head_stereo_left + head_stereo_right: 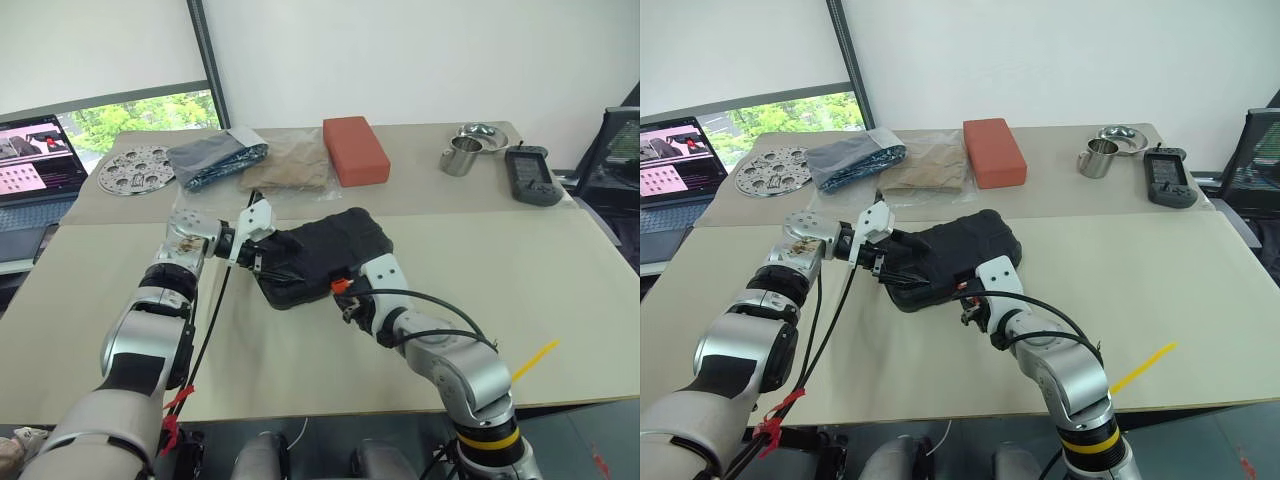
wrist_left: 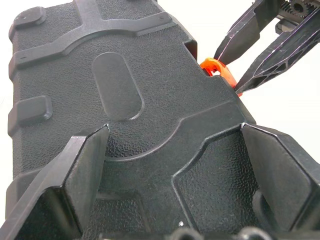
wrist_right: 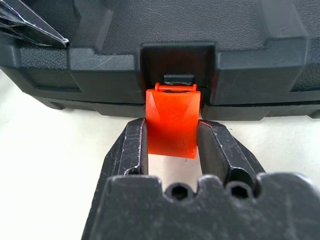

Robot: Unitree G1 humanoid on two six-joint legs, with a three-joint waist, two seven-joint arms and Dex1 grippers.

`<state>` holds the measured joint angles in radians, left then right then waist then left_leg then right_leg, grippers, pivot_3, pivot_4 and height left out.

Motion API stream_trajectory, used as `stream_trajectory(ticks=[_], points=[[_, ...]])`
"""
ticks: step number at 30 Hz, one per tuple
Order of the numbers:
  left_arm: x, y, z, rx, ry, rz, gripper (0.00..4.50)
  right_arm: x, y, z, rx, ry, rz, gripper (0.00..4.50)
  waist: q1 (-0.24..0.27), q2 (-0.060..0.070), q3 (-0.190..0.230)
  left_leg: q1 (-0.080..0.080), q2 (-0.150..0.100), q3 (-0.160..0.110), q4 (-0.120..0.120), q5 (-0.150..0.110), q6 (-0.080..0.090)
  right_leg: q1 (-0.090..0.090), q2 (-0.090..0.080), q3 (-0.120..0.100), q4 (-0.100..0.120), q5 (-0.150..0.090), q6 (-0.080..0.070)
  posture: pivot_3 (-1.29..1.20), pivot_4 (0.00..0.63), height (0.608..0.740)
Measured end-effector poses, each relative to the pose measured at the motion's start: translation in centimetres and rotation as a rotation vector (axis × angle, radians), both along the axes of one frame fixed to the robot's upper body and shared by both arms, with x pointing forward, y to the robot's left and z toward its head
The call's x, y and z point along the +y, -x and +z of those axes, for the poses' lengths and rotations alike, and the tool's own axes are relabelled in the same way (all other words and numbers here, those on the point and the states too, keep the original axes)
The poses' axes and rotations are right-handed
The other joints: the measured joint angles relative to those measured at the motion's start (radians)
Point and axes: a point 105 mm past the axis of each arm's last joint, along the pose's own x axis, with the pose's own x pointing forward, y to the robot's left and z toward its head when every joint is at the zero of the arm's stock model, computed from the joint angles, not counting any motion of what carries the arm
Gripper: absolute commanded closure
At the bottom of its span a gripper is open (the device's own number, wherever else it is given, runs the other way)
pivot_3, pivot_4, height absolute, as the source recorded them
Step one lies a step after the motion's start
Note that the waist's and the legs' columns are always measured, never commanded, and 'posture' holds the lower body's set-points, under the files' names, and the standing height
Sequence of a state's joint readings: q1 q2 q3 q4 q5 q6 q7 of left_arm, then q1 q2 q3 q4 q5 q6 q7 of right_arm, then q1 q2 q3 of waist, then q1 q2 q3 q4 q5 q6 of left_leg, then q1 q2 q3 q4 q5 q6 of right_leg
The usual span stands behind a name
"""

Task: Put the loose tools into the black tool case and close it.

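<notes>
The black tool case [image 1: 322, 248] lies with its lid down at the middle of the table; the loose tools are out of view. My left gripper [image 1: 278, 256] reaches over the case's left end, its fingers [image 2: 82, 165] spread open and resting on the textured lid [image 2: 120, 75]. At the near edge of the case my right gripper [image 3: 172, 127] is shut on the orange latch [image 3: 172, 120], one finger against each side of it. The latch [image 2: 220, 72] also appears in the left wrist view, between the right gripper's finger tips.
Along the back of the table lie a perforated metal disc [image 1: 135, 168], a grey-blue bag [image 1: 215, 160], a brown bag [image 1: 290, 165], a red brick [image 1: 355, 150], a steel cup [image 1: 460, 157] and a dark handheld device [image 1: 530, 175]. A laptop [image 1: 35, 165] stands far left.
</notes>
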<state>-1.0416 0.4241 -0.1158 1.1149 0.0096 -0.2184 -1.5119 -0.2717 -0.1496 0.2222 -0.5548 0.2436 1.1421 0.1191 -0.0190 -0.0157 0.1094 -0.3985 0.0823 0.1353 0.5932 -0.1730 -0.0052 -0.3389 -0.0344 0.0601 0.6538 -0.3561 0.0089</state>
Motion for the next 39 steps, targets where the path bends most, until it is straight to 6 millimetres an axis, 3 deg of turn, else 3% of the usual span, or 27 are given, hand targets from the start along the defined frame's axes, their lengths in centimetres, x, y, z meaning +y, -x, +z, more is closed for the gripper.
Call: stream_trajectory(ticks=[34, 36, 39], points=[[0.1, 0.0, 0.0, 0.0, 0.003, 0.007, 0.0, 0.4, -0.8, 0.4, -0.096, -0.021, 0.01, 3.38, -0.002, 0.0, 0.0, 0.0, 0.0, 0.0, -0.001, 0.0, 0.0, -0.001, 0.0, 0.0, -0.001, 0.0, 0.0, 0.0, 0.15, 0.74], [0.1, -0.1, 0.0, 0.0, 0.003, 0.009, 0.0, 0.4, -0.8, 0.4, -0.097, -0.022, 0.017, 2.38, -0.002, 0.0, 0.0, 0.0, 0.0, 0.0, -0.001, 0.0, 0.0, -0.001, 0.0, 0.0, -0.001, 0.0, 0.0, 0.0, 0.15, 0.74], [0.1, 0.0, -0.1, 0.002, 0.004, 0.009, 0.0, 0.8, -0.9, 1.4, -0.146, -0.046, 0.031, 1.48, -0.002, 0.0, 0.0, 0.0, 0.0, 0.0, -0.001, 0.0, 0.0, 0.0, 0.0, 0.0, -0.001, 0.0, 0.0, 0.0, 0.15, 0.74]])
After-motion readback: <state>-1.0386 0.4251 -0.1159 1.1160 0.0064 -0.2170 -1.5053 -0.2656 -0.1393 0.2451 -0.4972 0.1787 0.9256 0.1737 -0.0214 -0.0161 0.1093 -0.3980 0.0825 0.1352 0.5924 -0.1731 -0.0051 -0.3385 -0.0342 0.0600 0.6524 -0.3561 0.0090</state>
